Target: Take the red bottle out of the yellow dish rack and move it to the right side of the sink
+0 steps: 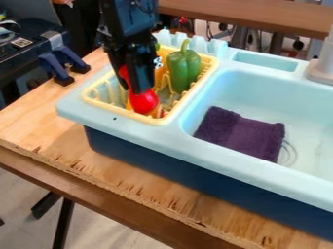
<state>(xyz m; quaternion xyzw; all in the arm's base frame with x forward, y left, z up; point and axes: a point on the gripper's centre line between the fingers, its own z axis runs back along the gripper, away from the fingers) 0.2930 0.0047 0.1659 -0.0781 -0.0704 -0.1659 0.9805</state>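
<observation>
Pale, rough-edged wood is forming the near part of the desk (130,176), which is supporting a toy sink (228,159) with a light blue rim and a dark blue front. Just inside the rim's left part, a yellow plastic dish rack (158,120) is holding a glossy red toy (144,102) with a rounded lower end, which is hanging or leaning low by the rack's near side. The black gripper (133,90) is pointing down over it, its fingers (139,80) appearing to be clamping the toy's narrow upper part. That smooth, rounded shape could be turning or slipping if the fingers are pressing off-centre, and its wide end could be catching on the rack's bars, dragging the light rack along. In the basin to the right, a dark purple cloth (240,132) is lying folded, well apart from the toy. Farther back in the rack, a green plastic bell pepper (184,68) is standing upright beside an orange thing (158,73), partly hidden; a sideways swing of the arm could be knocking either over.
</observation>
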